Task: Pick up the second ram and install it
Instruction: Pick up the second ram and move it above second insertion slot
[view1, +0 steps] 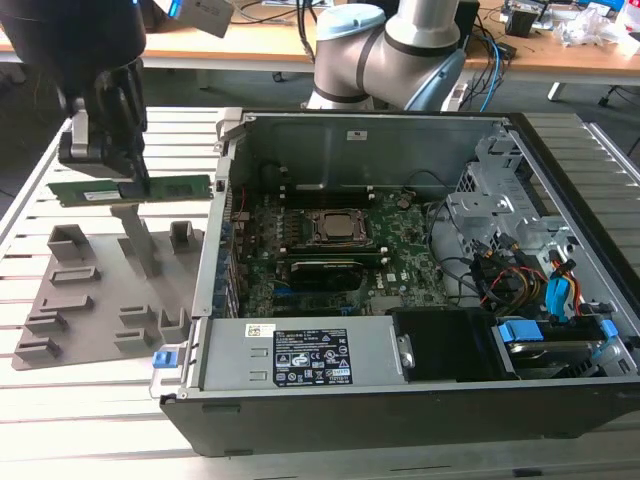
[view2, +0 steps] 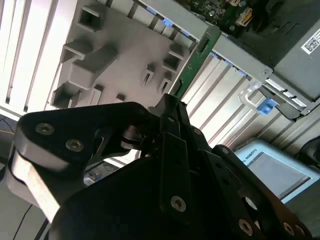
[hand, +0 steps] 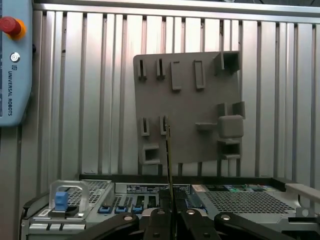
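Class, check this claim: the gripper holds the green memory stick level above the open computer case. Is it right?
No. In the exterior view the gripper holds the memory stick level above the grey holder tray, beside the computer case.

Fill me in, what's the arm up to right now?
The arm's gripper is shut on the second ram, pinching the thin green stick near its middle. In the exterior view the stick hangs roughly level over the grey holder tray, apparently lifted clear of its slots. It is outside the open computer case, to the exterior view's left of it, and has not been brought over the motherboard.
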